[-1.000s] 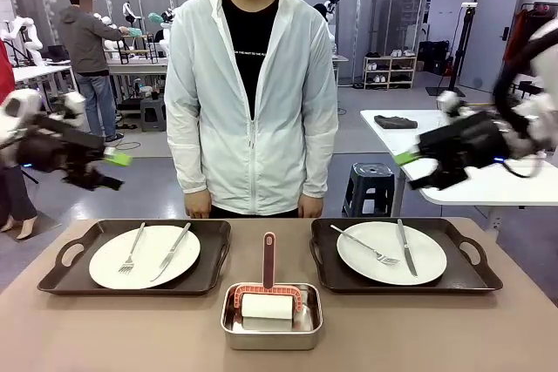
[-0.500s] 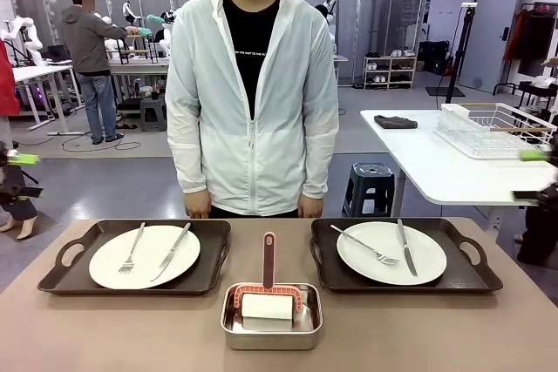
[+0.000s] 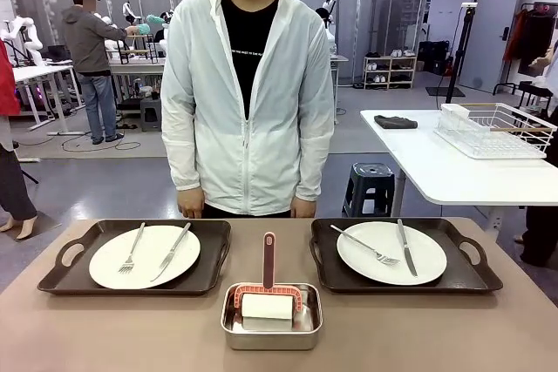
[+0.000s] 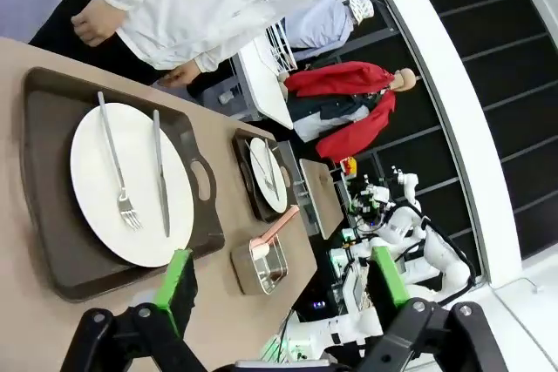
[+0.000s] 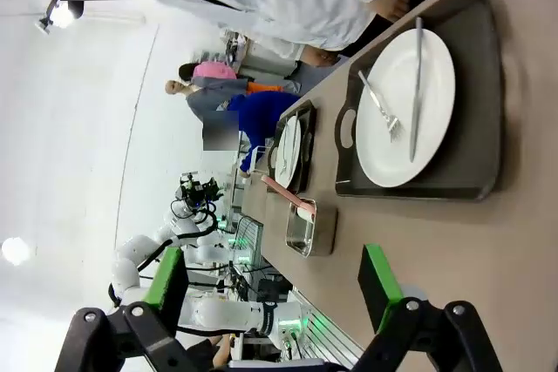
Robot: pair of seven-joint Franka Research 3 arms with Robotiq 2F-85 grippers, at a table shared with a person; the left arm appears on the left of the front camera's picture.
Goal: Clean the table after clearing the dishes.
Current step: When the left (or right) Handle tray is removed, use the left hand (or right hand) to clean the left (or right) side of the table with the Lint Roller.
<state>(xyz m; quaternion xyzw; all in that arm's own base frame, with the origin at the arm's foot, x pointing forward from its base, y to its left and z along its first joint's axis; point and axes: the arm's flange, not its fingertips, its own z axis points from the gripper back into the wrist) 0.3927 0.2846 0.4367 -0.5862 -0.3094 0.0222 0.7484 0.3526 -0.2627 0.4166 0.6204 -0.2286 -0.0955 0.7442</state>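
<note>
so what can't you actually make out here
front view: underside of the white block with the red-pink handle, behind the shiny steel rectangular pan's near wall
front view: beige-brown table top under the two dark handled trays, covered by them
front view: print on the person's black shirt, too small to read
left wrist view: bases of the left fingers, cut off by the bottom edge
</note>
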